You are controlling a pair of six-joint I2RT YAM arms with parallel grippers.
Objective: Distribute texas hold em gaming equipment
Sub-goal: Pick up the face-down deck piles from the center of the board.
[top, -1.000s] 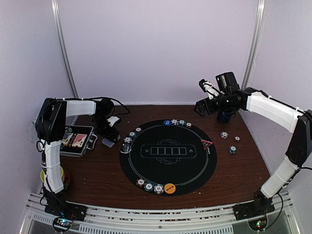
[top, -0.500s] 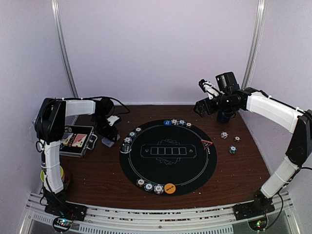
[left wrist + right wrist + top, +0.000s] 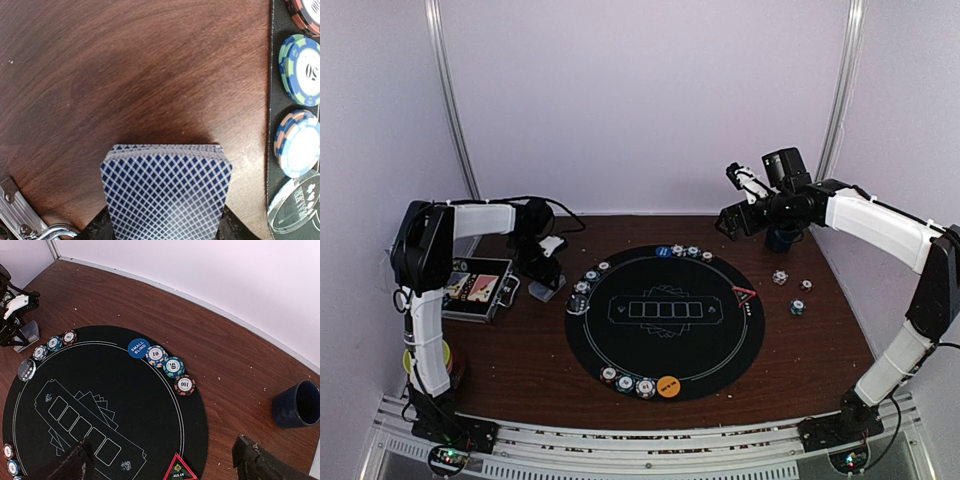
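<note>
Blue-lattice back showing, beside mat (image 3: 665,352): squared deck of cards (image 3: 167,192). Around mat's rim: striped chips (image 3: 172,366), blue button (image 3: 137,347), orange button (image 3: 668,386), red triangle marker (image 3: 178,471).

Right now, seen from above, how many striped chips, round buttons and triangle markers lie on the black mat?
Striped chips: 9 (any stacked chips count once)
Round buttons: 3 (orange, blue, clear)
Red triangle marker: 1
Total: 13

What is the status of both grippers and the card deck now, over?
Left gripper shut on card deck, low at table. Right gripper open, empty, above mat. Poker chips on mat edge near deck.
</note>
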